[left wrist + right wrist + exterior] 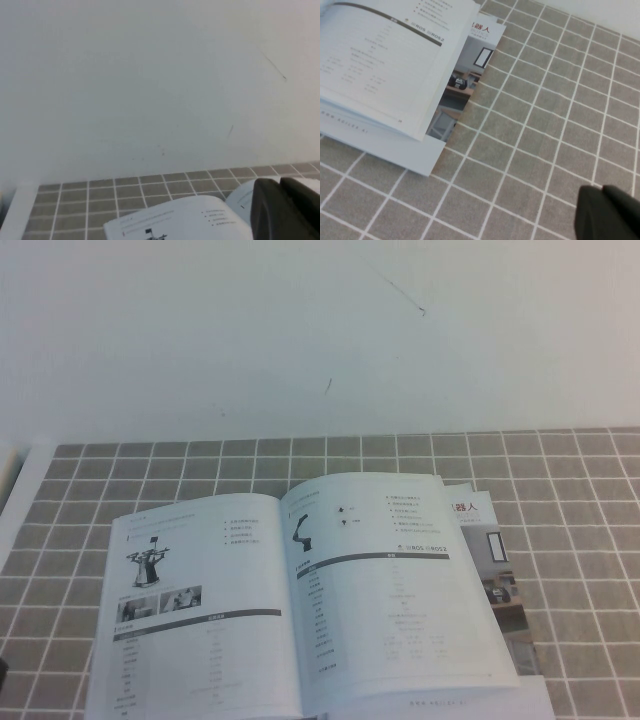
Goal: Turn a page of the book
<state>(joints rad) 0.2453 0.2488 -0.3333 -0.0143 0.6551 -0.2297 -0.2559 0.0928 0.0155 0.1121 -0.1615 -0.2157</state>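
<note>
The book (300,600) lies open on the grey tiled cloth, near the front middle. The page (200,610) lies flat as the left-hand leaf, its side with the tripod-like device (148,562) facing up. The right-hand leaf shows a black robot arm (300,528). My left gripper (280,184) is shut and empty, raised to the left of the book (190,220). My right gripper (602,191) is shut and empty, above bare cloth to the right of the book (380,65). Only a dark bit of my left gripper shows in the high view, at its left edge.
A brochure with colour room photos (495,560) sticks out from under the book's right edge; it also shows in the right wrist view (465,85). A white sheet (395,150) lies beneath. A white wall (320,330) stands behind the cloth. The table's white edge (25,490) runs at the left.
</note>
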